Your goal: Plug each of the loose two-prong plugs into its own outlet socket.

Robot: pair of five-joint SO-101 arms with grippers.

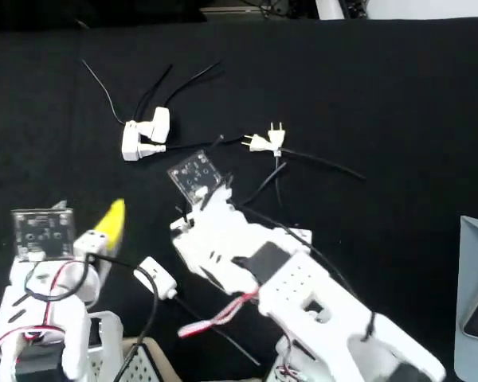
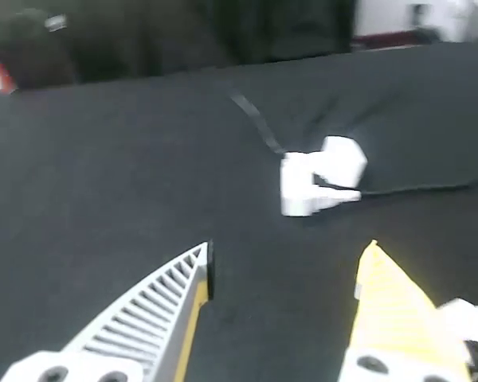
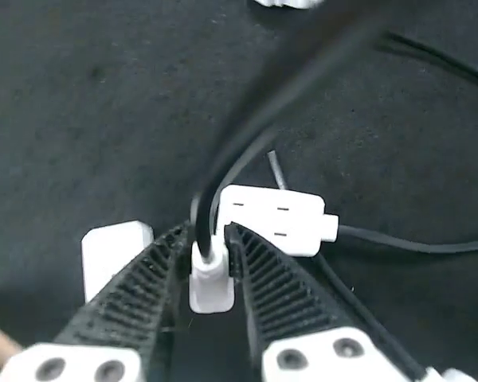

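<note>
Found right gripper [image 3: 207, 237] pinched on a white plug [image 3: 210, 288], black cord [image 3: 247, 135] rising between the fingers, just beside a white outlet socket [image 3: 276, 221]. Noted left gripper [image 2: 289, 251] with fingers spread above the black table [image 2: 103, 175], white socket blocks [image 2: 319, 181] beyond. Recorded two loose two-prong plugs [image 1: 264, 140] lying mid-table.

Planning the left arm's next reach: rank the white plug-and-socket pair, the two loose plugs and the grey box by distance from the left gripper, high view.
1. White plug-and-socket pair, straight ahead of the left gripper.
2. Two loose plugs, mid-table, farther right.
3. Grey box, at the right edge.
</note>
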